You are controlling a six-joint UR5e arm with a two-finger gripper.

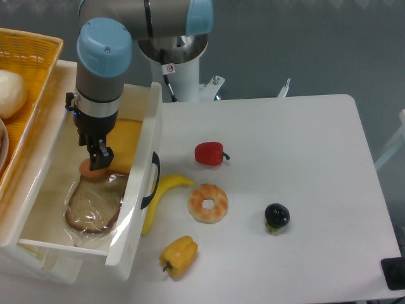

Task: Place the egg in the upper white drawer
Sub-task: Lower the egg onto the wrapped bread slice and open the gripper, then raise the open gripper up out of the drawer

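The egg is a small orange-brown oval inside the upper white drawer, which stands pulled open at the left with its black curved handle facing the table. My gripper reaches straight down into the drawer. Its dark fingers are closed around the top of the egg and hide part of it. The egg sits low in the drawer, just above a bagged bread slice and beside a yellow block.
A yellow wicker basket with a pale ball stands left of the drawer. On the table lie a red pepper, a banana, a frosted ring, a yellow pepper and a dark fruit.
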